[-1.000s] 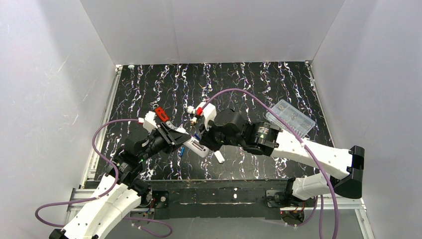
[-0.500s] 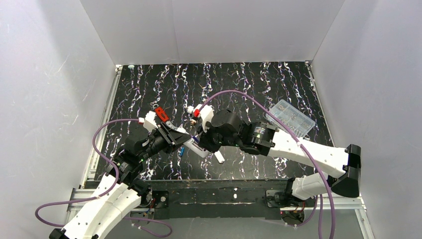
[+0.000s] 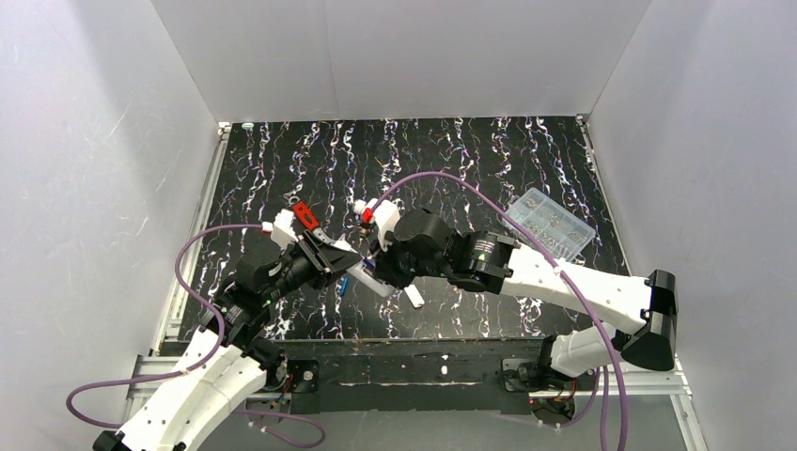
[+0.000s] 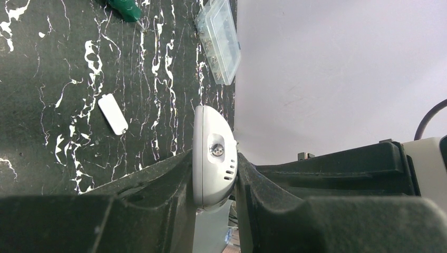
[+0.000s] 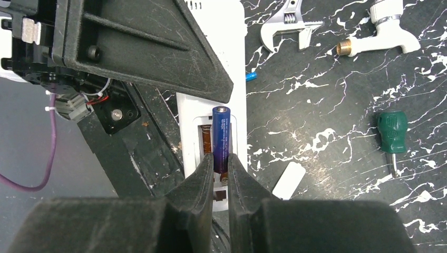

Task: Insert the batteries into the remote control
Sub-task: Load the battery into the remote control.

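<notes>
Your right gripper (image 5: 221, 164) is closed narrowly on a battery (image 5: 221, 134), a slim, glossy blue-purple cylinder. The matte black, scuffed pads pinch its lower half. The battery lies lengthwise over the open recess of the remote control (image 5: 236, 68), a smooth white plastic bar. A brownish metal contact shows in the neighbouring slot.

Your left gripper (image 4: 213, 176) is clamped on the remote control (image 4: 208, 132) across its broad faces and holds it clear of the table (image 4: 63, 63), which is black with white marble veining. The left wrist view shows the remote's rounded end, with a small bright screw and three short slits.

A second battery (image 5: 252, 76) lies on the table just beside the remote, with only its blue tip showing. A flat white cover (image 5: 289, 179) with rounded corners rests near the gripper. A green ribbed screwdriver (image 5: 391, 132) lies well apart from it.
</notes>
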Motion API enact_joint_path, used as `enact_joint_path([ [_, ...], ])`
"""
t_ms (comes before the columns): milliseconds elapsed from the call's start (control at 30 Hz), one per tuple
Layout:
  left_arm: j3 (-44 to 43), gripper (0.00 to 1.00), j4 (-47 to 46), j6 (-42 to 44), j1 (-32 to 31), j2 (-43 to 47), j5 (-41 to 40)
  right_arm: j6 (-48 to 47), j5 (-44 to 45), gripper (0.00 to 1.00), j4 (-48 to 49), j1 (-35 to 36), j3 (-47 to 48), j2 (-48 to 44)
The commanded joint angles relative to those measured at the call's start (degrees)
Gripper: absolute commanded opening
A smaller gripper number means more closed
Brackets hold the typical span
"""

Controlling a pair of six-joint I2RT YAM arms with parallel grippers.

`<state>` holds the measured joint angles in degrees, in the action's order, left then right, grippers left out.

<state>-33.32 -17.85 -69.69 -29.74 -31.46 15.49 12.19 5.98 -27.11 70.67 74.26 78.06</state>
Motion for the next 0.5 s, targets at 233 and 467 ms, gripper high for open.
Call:
enact_joint_path([
  [233,-0.96,0.00,-3.15,-0.60,0.29,0.09,1.33,-0.30,1.74,0.17,1.36,0.50,1.23,-0.10],
  [467,-0.94,0.00,-3.16,-0.61,0.29,0.04,1.30,-0.30,1.93,0.20,1.35,0.61,1.11,-0.02],
])
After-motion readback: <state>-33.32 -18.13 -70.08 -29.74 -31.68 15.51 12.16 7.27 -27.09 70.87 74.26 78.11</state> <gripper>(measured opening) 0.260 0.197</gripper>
